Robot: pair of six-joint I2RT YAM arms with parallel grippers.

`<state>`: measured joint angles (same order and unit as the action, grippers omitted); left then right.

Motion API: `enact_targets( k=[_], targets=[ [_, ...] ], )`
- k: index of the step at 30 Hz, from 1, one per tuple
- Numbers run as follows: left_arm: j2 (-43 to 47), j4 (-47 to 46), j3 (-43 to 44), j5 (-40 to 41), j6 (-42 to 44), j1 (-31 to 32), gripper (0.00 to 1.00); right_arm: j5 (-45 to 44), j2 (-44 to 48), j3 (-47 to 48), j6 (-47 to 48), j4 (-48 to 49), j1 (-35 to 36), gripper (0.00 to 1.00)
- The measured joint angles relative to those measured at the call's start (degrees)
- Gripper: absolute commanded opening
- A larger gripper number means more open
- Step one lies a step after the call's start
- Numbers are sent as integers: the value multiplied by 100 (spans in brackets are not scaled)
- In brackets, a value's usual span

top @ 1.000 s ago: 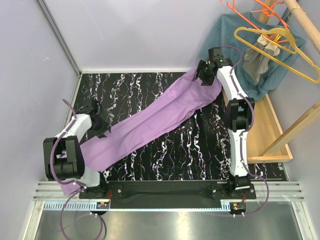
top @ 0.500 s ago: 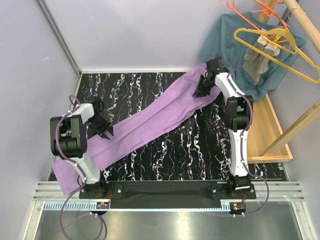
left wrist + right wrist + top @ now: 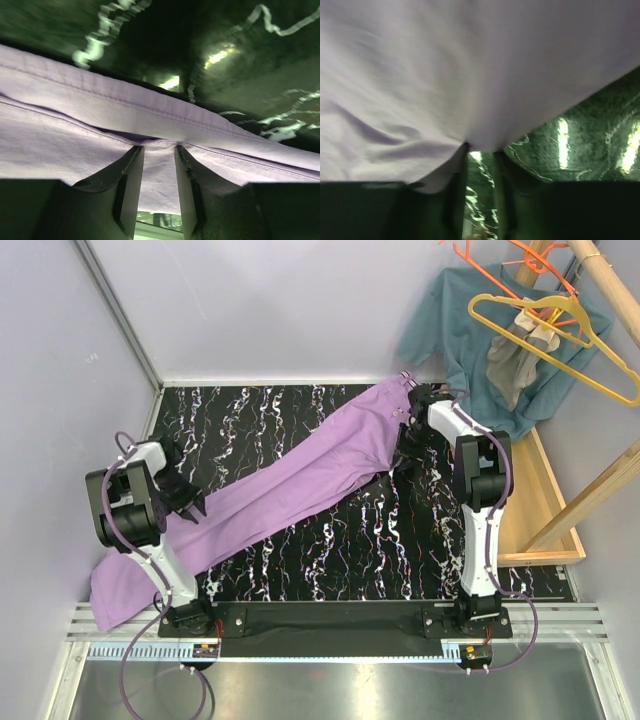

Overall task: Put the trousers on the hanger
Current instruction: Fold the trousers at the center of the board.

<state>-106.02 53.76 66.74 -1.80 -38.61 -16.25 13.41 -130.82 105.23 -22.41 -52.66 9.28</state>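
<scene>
The lilac trousers (image 3: 300, 475) lie stretched diagonally across the black marbled table, waist end at the far right and leg ends hanging past the near left edge. My left gripper (image 3: 187, 504) is shut on a fold of the leg; in the left wrist view its tips (image 3: 159, 147) pinch the seamed lilac cloth (image 3: 100, 125). My right gripper (image 3: 404, 452) is shut on the cloth near the waist; in the right wrist view its tips (image 3: 481, 148) pinch the trousers (image 3: 445, 75). The yellow hanger (image 3: 575, 368) hangs at the far right, away from both grippers.
Orange hangers (image 3: 500, 262), a teal shirt (image 3: 450, 320) and a small grey garment (image 3: 512, 358) hang at the far right by a wooden pole (image 3: 610, 285). A wooden crate (image 3: 545, 515) stands at the table's right edge. Lilac walls enclose the left and back.
Both grippers have pulled the trousers toward the near left. The leg ends now hang over the near left edge. The right gripper came down from the far edge; the left moved left.
</scene>
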Motion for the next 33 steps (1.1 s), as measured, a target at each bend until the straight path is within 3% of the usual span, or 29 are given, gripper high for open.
enact_targets(
  k=[3, 5, 6, 10, 15, 21, 27, 33],
  targets=[
    [68, 11, -15, 271, 151, -63, 37, -37, 192, -339, 109, -39, 2, 44],
    [208, -85, -122, 503, 216, -79, 37, -131, 428, -483, 173, -122, 11, 62],
    [302, -153, -205, 623, 240, -85, 38, -247, 570, -483, 195, -111, 15, 80],
    [643, -251, -356, 922, 278, -114, 39, -909, 1180, -278, 151, 264, -26, 100],
    [828, -315, -273, 999, 278, -31, 40, -1034, 1231, 361, -350, 994, -433, 100],
    [885, -382, -267, 896, 278, 85, 41, -953, 372, 1038, -863, 1266, -1032, 100],
    [1408, -636, -612, 592, 323, 105, 45, -922, -417, 1366, -1058, 1241, -1032, 100],
    [1843, -833, -776, 269, 372, 125, 50, -984, -610, 1392, -1484, 1220, -1047, 100]
  ],
)
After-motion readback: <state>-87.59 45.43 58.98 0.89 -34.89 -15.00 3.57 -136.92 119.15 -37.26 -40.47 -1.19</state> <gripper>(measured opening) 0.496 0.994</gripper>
